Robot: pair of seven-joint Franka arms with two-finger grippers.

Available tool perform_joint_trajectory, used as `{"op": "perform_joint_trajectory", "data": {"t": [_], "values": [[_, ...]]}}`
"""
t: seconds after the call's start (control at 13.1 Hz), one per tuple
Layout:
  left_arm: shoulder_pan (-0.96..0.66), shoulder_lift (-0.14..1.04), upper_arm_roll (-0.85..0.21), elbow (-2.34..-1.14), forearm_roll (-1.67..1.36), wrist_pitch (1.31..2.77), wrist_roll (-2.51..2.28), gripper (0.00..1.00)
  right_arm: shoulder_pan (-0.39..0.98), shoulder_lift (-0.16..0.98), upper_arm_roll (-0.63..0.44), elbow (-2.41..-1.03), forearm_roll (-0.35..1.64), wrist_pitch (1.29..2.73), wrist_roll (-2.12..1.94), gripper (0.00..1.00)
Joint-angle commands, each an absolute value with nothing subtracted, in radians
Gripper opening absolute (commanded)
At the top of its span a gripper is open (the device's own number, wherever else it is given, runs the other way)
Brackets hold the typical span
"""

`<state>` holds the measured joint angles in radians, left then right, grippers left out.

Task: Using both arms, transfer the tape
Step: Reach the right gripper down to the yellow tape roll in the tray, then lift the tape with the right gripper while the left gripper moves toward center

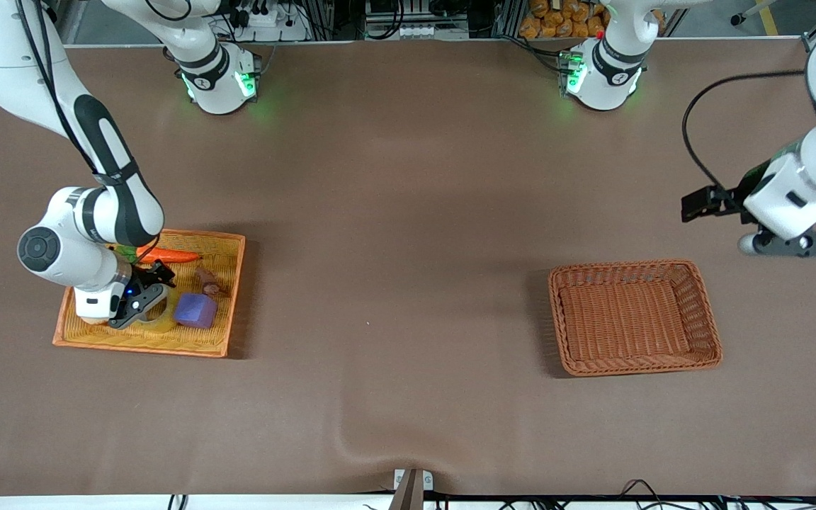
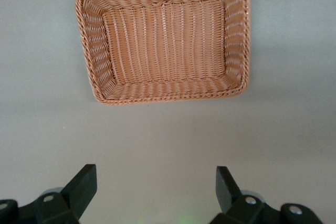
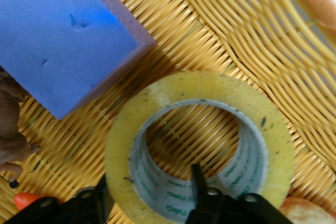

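The tape, a yellowish ring with a grey core, lies flat in the orange tray at the right arm's end of the table. My right gripper is down on it. In the right wrist view one finger is inside the ring and the other is outside, closing on the tape's wall. My left gripper is open and empty, in the air over bare table at the left arm's end. Its fingers stand wide apart.
A purple cube sits beside the tape in the tray and also shows in the right wrist view. A carrot and a small brown toy lie there too. An empty brown wicker basket stands near the left arm's end.
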<state>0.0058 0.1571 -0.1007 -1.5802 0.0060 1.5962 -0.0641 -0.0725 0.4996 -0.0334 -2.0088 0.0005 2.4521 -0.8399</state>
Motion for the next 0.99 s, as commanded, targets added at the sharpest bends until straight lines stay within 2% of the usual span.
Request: {"op": "perform_joint_trajectory", "data": {"t": [0.0, 0.23, 0.46, 0.69, 0.92], "values": [[0.006, 0.167, -0.107, -1.638, 0.029, 1.682, -0.101, 1.00, -0.081, 0.489, -0.020, -1.991, 0.003, 2.375, -0.839, 0.00], [0.005, 0.109, -0.115, -1.797, 0.029, 1.822, -0.135, 1.00, -0.092, 0.428, -0.015, -1.988, 0.014, 2.298, -0.841, 0.00], [0.005, 0.025, -0.158, -2.003, 0.022, 2.044, -0.208, 1.00, -0.066, 0.364, -0.014, -1.892, 0.024, 2.089, -0.836, 0.00], [-0.003, 0.075, -0.247, -2.029, 0.020, 2.167, -0.387, 1.00, -0.011, 0.316, -0.014, -1.812, 0.141, 1.944, -0.815, 0.00], [-0.018, 0.133, -0.307, -2.028, 0.026, 2.265, -0.546, 1.00, 0.131, 0.313, -0.014, -1.761, 0.144, 1.933, -0.601, 0.00]]}}
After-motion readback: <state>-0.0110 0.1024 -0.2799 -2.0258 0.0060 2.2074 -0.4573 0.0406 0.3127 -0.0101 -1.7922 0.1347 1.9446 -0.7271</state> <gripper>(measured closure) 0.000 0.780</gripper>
